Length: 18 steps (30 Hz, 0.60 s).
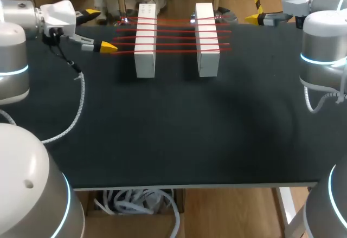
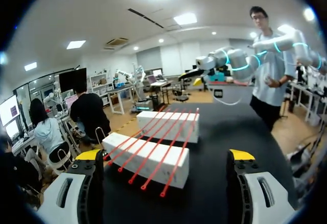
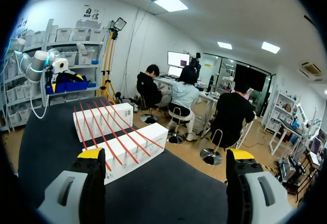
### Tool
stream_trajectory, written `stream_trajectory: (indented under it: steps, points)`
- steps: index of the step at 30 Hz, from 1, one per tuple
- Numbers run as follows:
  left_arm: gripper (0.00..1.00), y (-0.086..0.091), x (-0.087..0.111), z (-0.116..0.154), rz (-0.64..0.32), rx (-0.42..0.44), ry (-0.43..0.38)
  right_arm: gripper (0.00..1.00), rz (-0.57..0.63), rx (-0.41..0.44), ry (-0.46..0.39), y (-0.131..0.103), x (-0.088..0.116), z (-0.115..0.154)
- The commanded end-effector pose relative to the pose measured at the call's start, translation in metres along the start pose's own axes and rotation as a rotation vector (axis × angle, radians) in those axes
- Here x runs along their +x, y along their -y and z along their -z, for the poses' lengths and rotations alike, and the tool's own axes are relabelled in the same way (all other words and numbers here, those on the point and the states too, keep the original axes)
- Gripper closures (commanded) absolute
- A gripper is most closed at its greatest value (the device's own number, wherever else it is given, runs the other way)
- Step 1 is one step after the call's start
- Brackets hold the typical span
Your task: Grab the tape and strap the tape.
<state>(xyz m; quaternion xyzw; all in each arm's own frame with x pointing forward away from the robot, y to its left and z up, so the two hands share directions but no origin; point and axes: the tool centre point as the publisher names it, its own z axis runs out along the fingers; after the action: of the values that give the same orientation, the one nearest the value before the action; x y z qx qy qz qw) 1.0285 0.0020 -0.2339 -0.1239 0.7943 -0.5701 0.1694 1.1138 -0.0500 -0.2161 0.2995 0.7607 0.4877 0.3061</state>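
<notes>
Several strips of red tape (image 1: 176,31) are stretched side by side across a white block (image 1: 145,60) and a second white block (image 1: 209,62), which are set apart at the far side of the black table (image 1: 173,135). The left hand (image 1: 100,30) is held released just beside the strips' ends, nothing being grasped. The right hand (image 3: 166,155) is likewise released, well apart from the tape

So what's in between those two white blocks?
Only red bands, stretched from left block to right block over bare table, seen in the head view.
</notes>
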Motion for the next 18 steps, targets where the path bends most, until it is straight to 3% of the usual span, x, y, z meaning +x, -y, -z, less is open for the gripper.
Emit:
stream_trajectory:
  steps: [1,7,8,13,18]
  points:
    - [0.0,-0.001,-0.002,0.0,0.0,0.0,-0.008,0.0,0.0,0.0,0.0,0.0,0.0,0.0]
    - [0.0,-0.001,-0.002,0.0,0.0,0.0,-0.008,0.0,0.0,0.0,0.0,0.0,0.0,0.0]
    - [0.0,0.002,-0.004,-0.003,-0.052,0.0,-0.016,0.0,0.0,0.0,0.0,0.0,0.0,0.0]
    - [0.0,0.006,-0.01,-0.012,-0.207,0.053,-0.105,0.0,0.0,0.0,0.0,0.0,0.0,0.0]
    - [0.0,0.004,-0.009,-0.019,-0.235,0.086,-0.206,0.0,0.0,0.0,0.0,0.0,0.0,0.0]
